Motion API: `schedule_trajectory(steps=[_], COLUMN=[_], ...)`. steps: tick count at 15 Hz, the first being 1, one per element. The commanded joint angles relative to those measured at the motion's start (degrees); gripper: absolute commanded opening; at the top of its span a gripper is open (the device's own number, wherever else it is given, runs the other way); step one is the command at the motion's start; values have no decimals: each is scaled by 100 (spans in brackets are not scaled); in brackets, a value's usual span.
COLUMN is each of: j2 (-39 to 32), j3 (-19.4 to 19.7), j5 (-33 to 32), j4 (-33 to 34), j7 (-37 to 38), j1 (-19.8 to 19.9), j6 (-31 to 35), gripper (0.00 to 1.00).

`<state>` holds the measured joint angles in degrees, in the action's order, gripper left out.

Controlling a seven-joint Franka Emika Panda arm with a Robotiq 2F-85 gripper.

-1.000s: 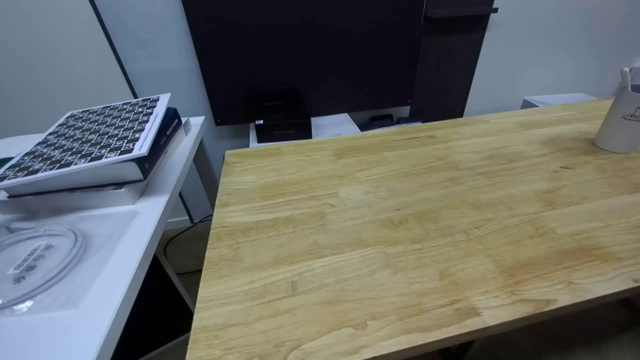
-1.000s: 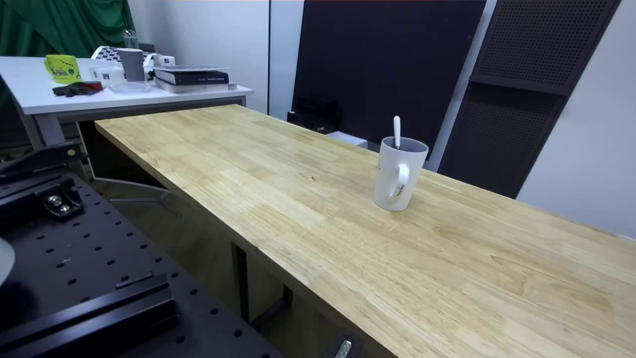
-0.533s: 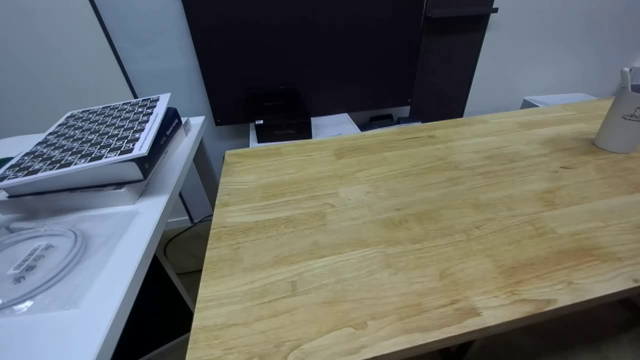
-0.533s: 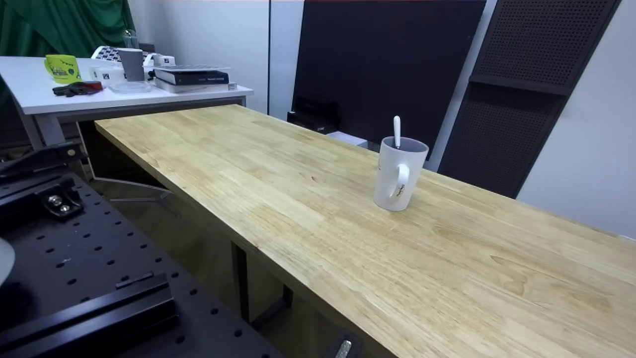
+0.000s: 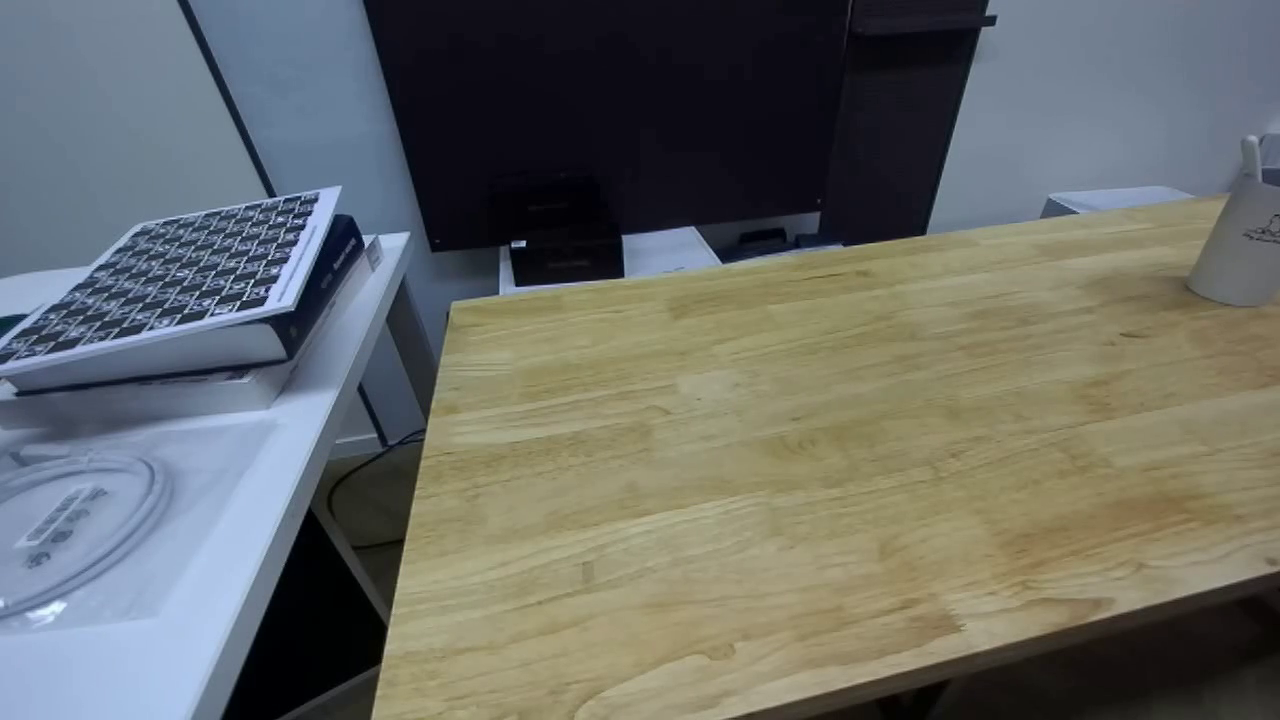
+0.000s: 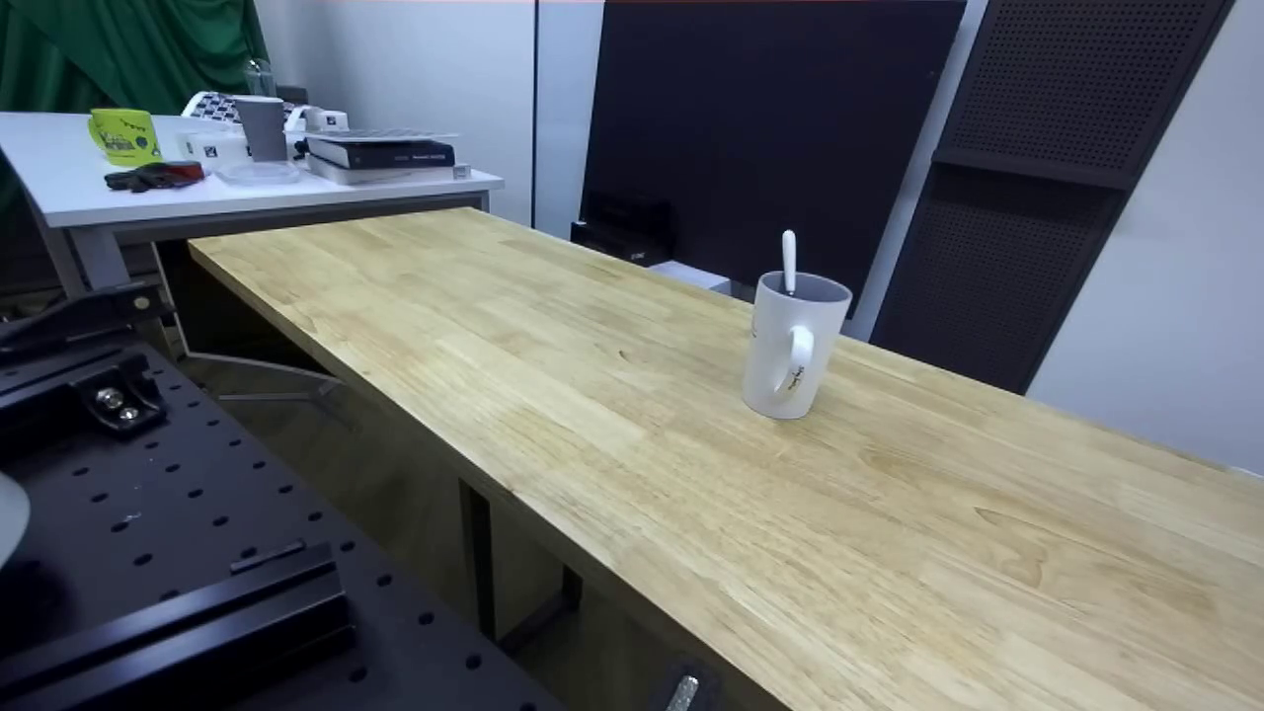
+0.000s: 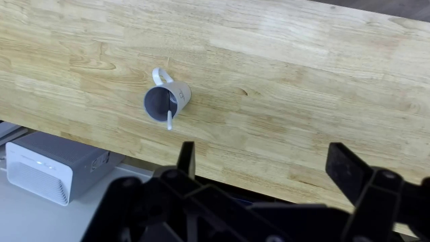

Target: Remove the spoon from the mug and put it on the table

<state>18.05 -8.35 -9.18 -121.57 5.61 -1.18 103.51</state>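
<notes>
Tool (image 7: pixel 262 148) spread wide in the wrist view, black fingers (image 7: pixel 346 168) well apart, gripping nothing. Black perforated board (image 6: pixel 197 538) along the near side in an exterior view, across a gap from the counter (image 7: pixel 268 67), a long honey-coloured plank top. Upright on it, apart from the fingers, a whitish mug (image 7: pixel 178 94) with looped handle and small dark line drawing. Inside that mug, crossing its rim in the wrist view, the spoon (image 7: pixel 169 119): dark thin stem down within, white handle jutting above the rim in both exterior views, lower end too small to make out. Past the counter's edge in the wrist view, a grey-sided vented box (image 7: pixel 57 168) with lit dots on its white front. Beyond the counter's far end in an exterior view, a white desk (image 6: pixel 79 193) with stacked books (image 6: pixel 380 155), a grey cup (image 6: pixel 262 128) and a lime-green mug (image 6: pixel 125 136). At the back, a large dark panel (image 6: pixel 760 148) and, behind the desk, a green curtain (image 6: pixel 128 54).
</notes>
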Motion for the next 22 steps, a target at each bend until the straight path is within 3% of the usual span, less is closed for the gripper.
schedule_trajectory(steps=[1,10,15,18,22], j2=[-224,-1074,-1634,-2052,-2578], j3=[194,640,1040,1260,1472], j5=[-121,-87,29,-257,-649], j4=[-218,-872,-863,-718,-500], j7=[-56,-469,-1764,-2379,-2601], j1=[-17,112,302,505,725], j6=[491,1712,1808,1735,1938], gripper=[100,100,100,100,100])
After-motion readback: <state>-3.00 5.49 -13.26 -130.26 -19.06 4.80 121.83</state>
